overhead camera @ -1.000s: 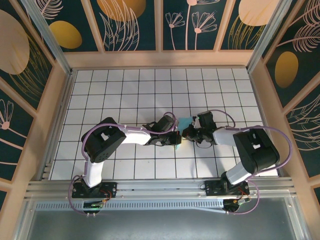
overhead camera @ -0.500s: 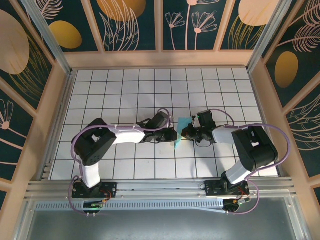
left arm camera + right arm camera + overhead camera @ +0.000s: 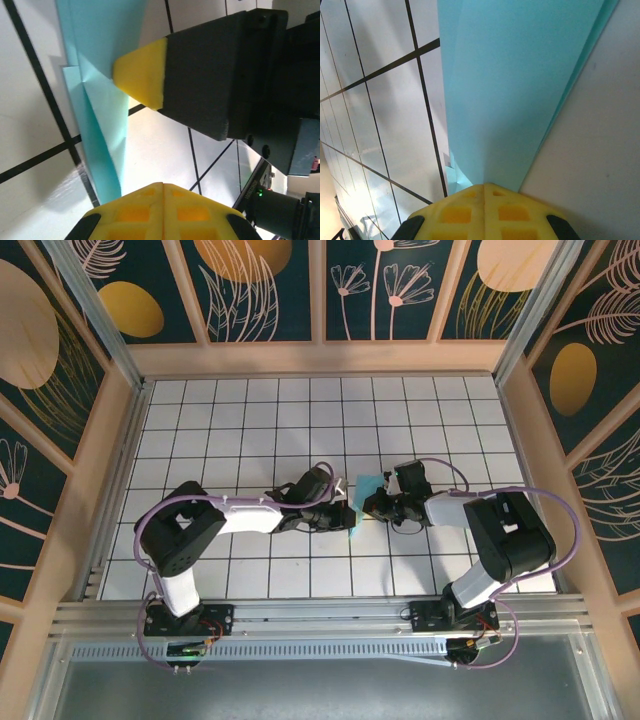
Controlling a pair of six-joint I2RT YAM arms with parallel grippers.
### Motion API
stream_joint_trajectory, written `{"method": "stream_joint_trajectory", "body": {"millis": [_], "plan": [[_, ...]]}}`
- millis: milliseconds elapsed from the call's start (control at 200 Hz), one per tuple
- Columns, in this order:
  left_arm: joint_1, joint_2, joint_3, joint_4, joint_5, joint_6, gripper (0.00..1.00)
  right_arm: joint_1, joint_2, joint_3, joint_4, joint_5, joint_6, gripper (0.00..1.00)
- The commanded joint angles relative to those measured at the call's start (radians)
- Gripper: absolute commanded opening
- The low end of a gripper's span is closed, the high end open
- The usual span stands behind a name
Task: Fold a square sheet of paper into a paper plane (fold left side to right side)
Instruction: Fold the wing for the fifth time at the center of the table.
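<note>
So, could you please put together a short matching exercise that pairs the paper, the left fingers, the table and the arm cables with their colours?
Things:
1. paper
2. left fingers
3. table
4. arm cables

Colours:
A. purple
B. yellow, closed together
C. turquoise
D. white with dark grid lines

Pairs: 1-C, 2-B, 3-D, 4-A
</note>
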Motion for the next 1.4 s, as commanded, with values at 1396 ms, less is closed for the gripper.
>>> {"method": "stream_joint_trajectory", "body": {"millis": [1396], "plan": [[-0.010,0.115,0.023,-0.005,0.014,0.001,0.07,-0.005,0.051,-0.027,-0.147,0.126,-0.043,0.00]]}}
